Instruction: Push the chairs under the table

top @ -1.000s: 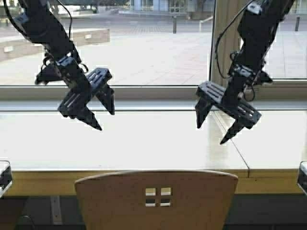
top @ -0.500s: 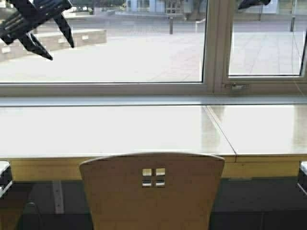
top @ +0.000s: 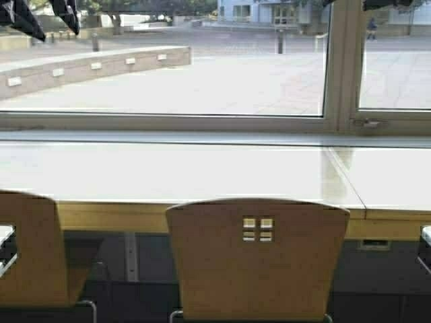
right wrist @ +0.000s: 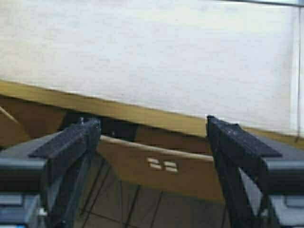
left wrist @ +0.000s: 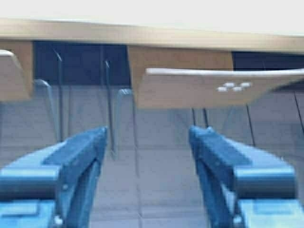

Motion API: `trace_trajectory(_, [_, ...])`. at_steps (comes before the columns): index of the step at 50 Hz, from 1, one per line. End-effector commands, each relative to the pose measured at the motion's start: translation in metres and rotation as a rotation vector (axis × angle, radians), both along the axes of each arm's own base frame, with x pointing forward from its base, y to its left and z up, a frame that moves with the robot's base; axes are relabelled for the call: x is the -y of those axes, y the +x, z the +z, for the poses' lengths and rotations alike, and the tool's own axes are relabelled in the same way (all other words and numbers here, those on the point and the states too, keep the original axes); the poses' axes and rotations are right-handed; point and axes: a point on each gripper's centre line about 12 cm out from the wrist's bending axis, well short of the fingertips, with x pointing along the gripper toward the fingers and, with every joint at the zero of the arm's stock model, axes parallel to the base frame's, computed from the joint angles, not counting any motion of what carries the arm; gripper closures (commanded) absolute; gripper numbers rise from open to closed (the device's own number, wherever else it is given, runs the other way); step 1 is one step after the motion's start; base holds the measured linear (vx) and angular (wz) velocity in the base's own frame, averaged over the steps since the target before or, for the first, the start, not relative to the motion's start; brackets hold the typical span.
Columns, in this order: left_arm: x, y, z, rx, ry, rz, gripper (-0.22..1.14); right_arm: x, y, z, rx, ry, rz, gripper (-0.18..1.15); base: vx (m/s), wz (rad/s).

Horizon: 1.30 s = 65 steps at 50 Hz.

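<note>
A tan plywood chair with four small square cutouts stands in front of me, its backrest just before the yellow front edge of the long pale table. A second tan chair shows at the left edge. Both arms are raised high. My left gripper is at the top left and my right gripper barely shows at the top right. In the left wrist view the left gripper is open and empty above the chair. In the right wrist view the right gripper is open and empty above the chair.
A large window with a grey-beige frame runs behind the table. Chrome chair legs and a tiled floor show under the table. Parts of the robot's frame sit at both lower edges.
Both arms have lifted from over the table to the top of the view. The robot has moved left: the chair now sits right of centre and a second chair has come into view.
</note>
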Motion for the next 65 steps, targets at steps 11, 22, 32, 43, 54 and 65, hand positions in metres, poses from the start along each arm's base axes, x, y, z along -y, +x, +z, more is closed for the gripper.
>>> trace_trajectory(11, [-0.006, -0.011, 0.023, 0.141, 0.042, 0.004, 0.04, -0.001, 0.002, 0.014, 0.054, 0.019, 0.001, -0.02, -0.24, 0.48])
trace_trajectory(22, [-0.008, -0.005, 0.034, 0.218, 0.082, 0.006, 0.04, -0.001, 0.002, 0.016, 0.046, 0.021, -0.001, -0.02, -0.29, 0.62])
trace_trajectory(32, [-0.011, -0.013, 0.037, 0.271, 0.089, 0.014, 0.04, 0.0, 0.001, 0.012, 0.033, 0.016, -0.001, -0.02, -0.33, 0.39])
trace_trajectory(43, [-0.011, -0.009, 0.03, 0.264, 0.09, 0.019, 0.04, -0.003, 0.007, 0.01, 0.021, 0.01, -0.001, -0.02, -0.36, 0.1])
trace_trajectory(54, [-0.011, -0.008, 0.021, 0.239, 0.085, 0.023, 0.04, -0.002, 0.021, 0.002, -0.007, -0.019, -0.009, -0.02, -0.38, -0.02])
trace_trajectory(65, [-0.011, -0.007, 0.023, 0.242, 0.077, 0.027, 0.04, -0.003, 0.024, 0.003, -0.026, -0.025, -0.011, -0.02, -0.44, -0.05])
